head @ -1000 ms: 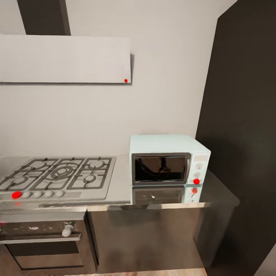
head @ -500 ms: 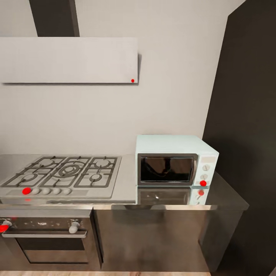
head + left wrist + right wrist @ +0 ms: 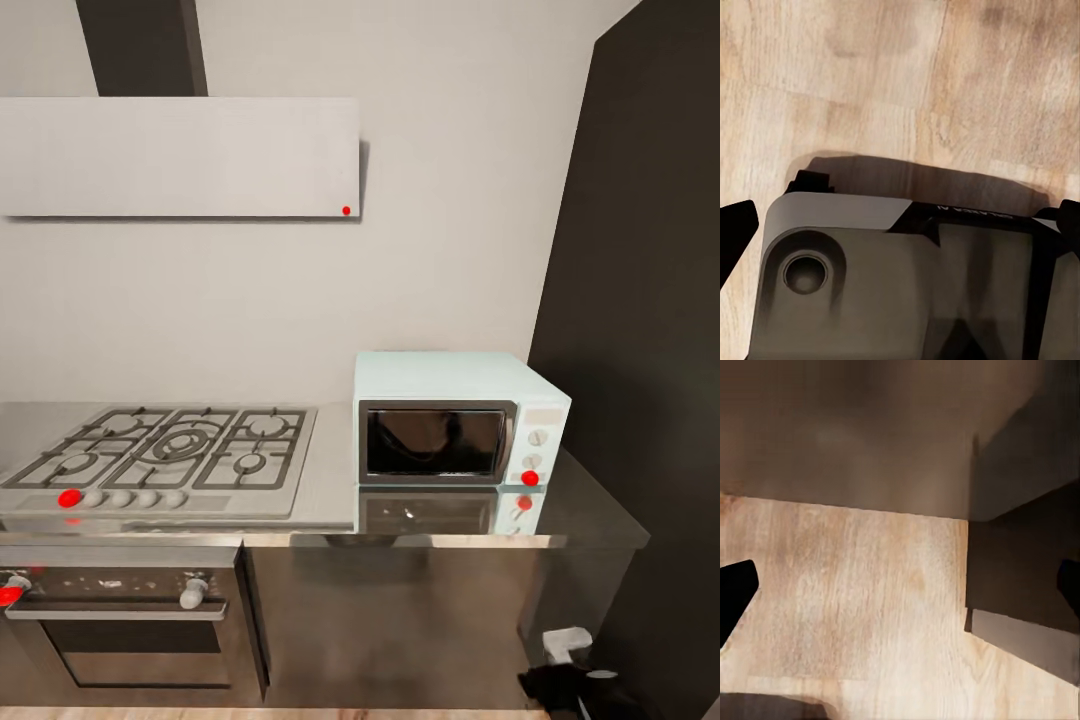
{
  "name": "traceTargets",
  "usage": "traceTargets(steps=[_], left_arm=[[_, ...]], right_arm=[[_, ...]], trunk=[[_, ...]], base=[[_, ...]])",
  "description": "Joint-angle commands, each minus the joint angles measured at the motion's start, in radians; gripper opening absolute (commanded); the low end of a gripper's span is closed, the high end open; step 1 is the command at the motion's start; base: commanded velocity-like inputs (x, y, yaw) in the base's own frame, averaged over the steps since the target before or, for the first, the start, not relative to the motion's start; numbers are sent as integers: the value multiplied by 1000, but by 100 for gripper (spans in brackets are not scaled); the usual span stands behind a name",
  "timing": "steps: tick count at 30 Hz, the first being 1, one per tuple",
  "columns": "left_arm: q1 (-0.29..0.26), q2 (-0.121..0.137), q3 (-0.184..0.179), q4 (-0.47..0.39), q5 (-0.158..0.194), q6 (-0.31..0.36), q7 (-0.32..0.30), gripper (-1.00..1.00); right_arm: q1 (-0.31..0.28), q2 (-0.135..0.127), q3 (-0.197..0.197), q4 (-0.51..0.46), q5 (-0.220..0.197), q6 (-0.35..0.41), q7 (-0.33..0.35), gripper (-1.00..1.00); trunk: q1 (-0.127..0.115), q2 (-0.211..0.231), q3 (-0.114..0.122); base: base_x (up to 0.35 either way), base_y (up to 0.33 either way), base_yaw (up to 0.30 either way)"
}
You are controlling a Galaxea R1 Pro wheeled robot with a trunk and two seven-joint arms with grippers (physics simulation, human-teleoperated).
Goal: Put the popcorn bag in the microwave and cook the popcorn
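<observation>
Head view has one microwave [image 3: 455, 432] at centre right, standing on the countertop [image 3: 590, 510] with its dark door shut; the glass is too dark to see inside. Two pale knobs and a red dot sit on its right panel, and its front mirrors in the glossy top below. Left of it, apart by a strip of bare top, lies one hob [image 3: 160, 455] with five burners, cut off at the left edge; a row of small knobs along its front carries one red dot. Below the hob, one oven [image 3: 120, 625] is cut by the left edge and its lower part runs toward the bottom edge; two knobs show, the left one partly cut and marked red. One flat grey hood [image 3: 180, 157] crosses the upper left, clipped at the left edge, with a dark duct [image 3: 140, 45] above it cut by the top. A tall dark cabinet [image 3: 640, 330] takes the right side. At the lower right corner a black and white part of the right arm [image 3: 570, 675] pokes in, too little to make out. Left wrist view looks down on wood floor [image 3: 870, 82] and the robot's grey base [image 3: 900, 285]; the left gripper's [image 3: 900, 225] two dark fingertips [image 3: 735, 232] sit at opposite edges, spread wide. Right wrist view shows floor [image 3: 855, 592], dark cabinet fronts [image 3: 870, 427] and the right gripper [image 3: 900, 585], its tips likewise far apart and holding nothing.
</observation>
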Motion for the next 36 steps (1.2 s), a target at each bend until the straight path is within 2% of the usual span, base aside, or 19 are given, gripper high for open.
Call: traceTargets(steps=[1,2,4,8,10,12,14,16,21,27,29,30,32,33,36], left_arm=[[-1,0,-8,1,9,-3,-4,100],[-1,0,-8,1,9,-3,-4,100],[-1,0,-8,1,9,-3,-4,100],[-1,0,-8,1,9,-3,-4,100],[-1,0,-8,1,9,-3,-4,100],[-1,0,-8,1,9,-3,-4,100],[-1,0,-8,1,9,-3,-4,100],[-1,0,-8,1,9,-3,-4,100],[-1,0,-8,1,9,-3,-4,100],[-1,0,-8,1,9,-3,-4,100],[-1,0,-8,1,9,-3,-4,100],[-1,0,-8,1,9,-3,-4,100],[-1,0,-8,1,9,-3,-4,100],[-1,0,-8,1,9,-3,-4,100],[-2,0,-8,1,9,-3,-4,100]], right_arm=[[0,1,-5,-121,9,95,47,100],[0,1,-6,-262,7,203,92,100],[1,1,-7,-410,6,315,127,100],[0,1,-12,-652,6,495,145,100],[0,-3,-14,-759,6,568,146,100],[0,-8,-16,-839,6,604,146,100],[4,-10,-17,-871,7,617,145,100],[2,-11,-18,-882,7,621,141,100],[-50,-7,-25,-886,8,603,132,100],[-66,1,-26,-884,6,483,122,100],[-67,19,-26,-880,-1,440,99,100],[-67,50,-26,-874,-9,395,67,100],[-68,79,-26,-860,-14,343,13,100],[-68,97,-26,-833,-21,291,-45,100],[-83,107,-26,-759,-65,222,-94,100]], trunk=[[0,-1,-1],[0,-1,-1],[0,-1,-1],[0,-1,-1],[0,-1,-1],[0,-1,-1],[0,-1,-1],[0,-1,-1],[0,-1,-1],[0,-1,-1],[0,-1,-1],[0,-1,-1],[0,-1,-1],[0,-1,-1],[0,-1,-1]], base=[[0,0,0],[0,0,0],[0,0,0],[0,0,0],[0,0,0],[0,0,0],[0,0,0],[0,0,0],[0,0,0],[0,0,0],[0,0,0],[0,0,0],[0,0,0],[0,0,0],[0,0,0]])
